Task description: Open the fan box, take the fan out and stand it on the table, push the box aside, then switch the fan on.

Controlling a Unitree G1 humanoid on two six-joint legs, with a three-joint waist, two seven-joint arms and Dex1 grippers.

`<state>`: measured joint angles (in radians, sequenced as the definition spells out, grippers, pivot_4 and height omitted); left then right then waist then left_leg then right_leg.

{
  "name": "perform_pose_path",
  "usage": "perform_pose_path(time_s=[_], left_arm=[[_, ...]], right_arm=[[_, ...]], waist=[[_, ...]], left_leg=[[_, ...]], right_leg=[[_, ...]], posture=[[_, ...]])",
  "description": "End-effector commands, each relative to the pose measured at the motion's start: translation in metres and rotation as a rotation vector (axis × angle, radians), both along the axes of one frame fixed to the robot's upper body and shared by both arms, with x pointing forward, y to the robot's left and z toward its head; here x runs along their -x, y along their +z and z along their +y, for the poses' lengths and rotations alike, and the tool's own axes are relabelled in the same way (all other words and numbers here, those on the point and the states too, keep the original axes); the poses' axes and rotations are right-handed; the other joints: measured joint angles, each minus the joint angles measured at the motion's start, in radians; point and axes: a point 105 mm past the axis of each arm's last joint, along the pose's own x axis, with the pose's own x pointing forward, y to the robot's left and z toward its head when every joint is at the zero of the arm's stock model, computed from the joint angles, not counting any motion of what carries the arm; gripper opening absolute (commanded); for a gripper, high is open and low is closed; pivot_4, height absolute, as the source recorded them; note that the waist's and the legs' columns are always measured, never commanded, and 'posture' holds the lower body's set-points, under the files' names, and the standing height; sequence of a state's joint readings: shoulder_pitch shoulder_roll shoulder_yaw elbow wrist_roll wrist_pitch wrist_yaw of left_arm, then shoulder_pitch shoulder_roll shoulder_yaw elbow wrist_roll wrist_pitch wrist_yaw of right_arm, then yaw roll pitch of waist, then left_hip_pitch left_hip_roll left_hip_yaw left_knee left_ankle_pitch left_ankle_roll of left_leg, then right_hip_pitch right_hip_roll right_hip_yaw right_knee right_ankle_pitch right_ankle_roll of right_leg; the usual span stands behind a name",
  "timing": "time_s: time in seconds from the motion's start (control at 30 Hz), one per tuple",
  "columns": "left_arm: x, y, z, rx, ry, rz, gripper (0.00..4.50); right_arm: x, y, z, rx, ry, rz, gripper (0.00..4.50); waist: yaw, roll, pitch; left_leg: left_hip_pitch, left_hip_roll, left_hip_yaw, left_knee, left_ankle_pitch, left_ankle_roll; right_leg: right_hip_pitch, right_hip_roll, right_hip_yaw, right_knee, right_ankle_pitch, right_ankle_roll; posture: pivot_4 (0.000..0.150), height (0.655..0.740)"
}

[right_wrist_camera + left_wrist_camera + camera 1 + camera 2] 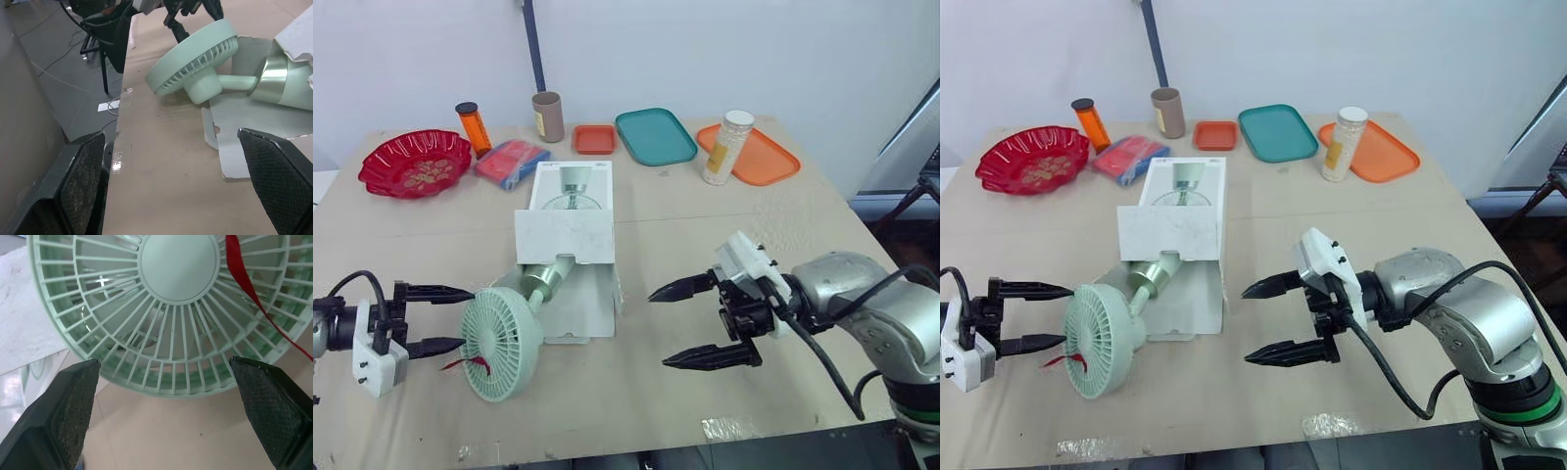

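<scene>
The pale green fan (501, 343), round grille with a red ribbon (244, 279), lies tilted on the table (636, 401), its base inside the open white box (570, 235). The left gripper (460, 318) gapes empty beside the grille; the right gripper (658, 328) is spread wide, empty.

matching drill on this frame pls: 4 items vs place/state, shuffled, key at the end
Items
1. fan
2. fan box
3. left gripper
4. red bowl

Place or state
A. far left of the table
B. open, beside the fan's head
C. white, lying open mid-table
D. head out on the table, base still in the box

Pairs: 1-D, 2-C, 3-B, 4-A
</scene>
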<state>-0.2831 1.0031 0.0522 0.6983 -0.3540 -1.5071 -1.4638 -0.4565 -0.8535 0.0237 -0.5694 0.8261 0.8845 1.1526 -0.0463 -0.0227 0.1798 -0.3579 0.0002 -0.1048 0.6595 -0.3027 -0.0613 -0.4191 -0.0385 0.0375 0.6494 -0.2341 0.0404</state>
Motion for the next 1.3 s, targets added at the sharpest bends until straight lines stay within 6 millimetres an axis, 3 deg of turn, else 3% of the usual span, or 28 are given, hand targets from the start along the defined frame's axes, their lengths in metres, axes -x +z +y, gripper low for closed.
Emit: perform_pose_path(time_s=[0.03,0.4,0.57,0.87,1.03,1.3], left_arm=[[0.000,0.008,-0.003,0.012,-0.040,-0.071,4.50],[0.004,0.013,-0.023,0.062,-0.140,-0.105,4.50],[0.004,0.020,-0.014,0.066,-0.102,-0.115,4.50],[0.008,0.015,0.004,0.027,-0.018,-0.065,4.50],[-0.001,0.022,0.013,0.002,0.030,-0.084,4.50],[-0.013,0.014,-0.002,-0.033,-0.022,-0.098,4.50]], right_arm=[[0.005,0.009,0.001,-0.016,-0.012,-0.049,4.42],[0.005,0.010,0.005,-0.013,-0.025,-0.061,4.42],[0.006,0.010,0.005,-0.015,-0.034,-0.063,4.42],[0.007,0.010,0.007,-0.019,-0.040,-0.066,4.42],[0.009,0.009,0.006,-0.019,-0.051,-0.062,4.42],[0.009,0.010,0.005,-0.020,-0.071,-0.075,4.42]], waist=[[0.000,0.000,0.000],[0.001,0.000,0.000],[0.000,0.000,0.000],[0.000,0.000,0.000],[0.000,0.000,0.000],[0.000,0.000,0.000]], left_leg=[[0.000,0.000,0.000,0.001,0.000,0.000],[-0.001,-0.001,0.000,0.002,0.000,0.000],[-0.001,0.000,-0.001,0.003,0.000,0.000],[-0.001,0.000,0.000,0.003,0.000,0.001],[-0.001,0.000,0.000,0.003,0.000,0.001],[-0.001,-0.001,0.000,0.004,0.000,0.001]], right_leg=[[0.000,0.000,0.000,0.000,0.000,0.000],[0.001,0.000,0.000,0.000,0.001,0.001],[0.000,0.000,0.000,0.000,0.001,0.001],[0.000,0.000,0.000,0.000,0.001,0.001],[0.000,0.000,0.000,0.001,0.001,0.001],[0.001,0.000,0.000,0.001,0.001,0.001]], posture=[[0.150,0.7400],[0.150,0.7400],[0.150,0.7400],[0.150,0.7400],[0.150,0.7400],[0.150,0.7400]])
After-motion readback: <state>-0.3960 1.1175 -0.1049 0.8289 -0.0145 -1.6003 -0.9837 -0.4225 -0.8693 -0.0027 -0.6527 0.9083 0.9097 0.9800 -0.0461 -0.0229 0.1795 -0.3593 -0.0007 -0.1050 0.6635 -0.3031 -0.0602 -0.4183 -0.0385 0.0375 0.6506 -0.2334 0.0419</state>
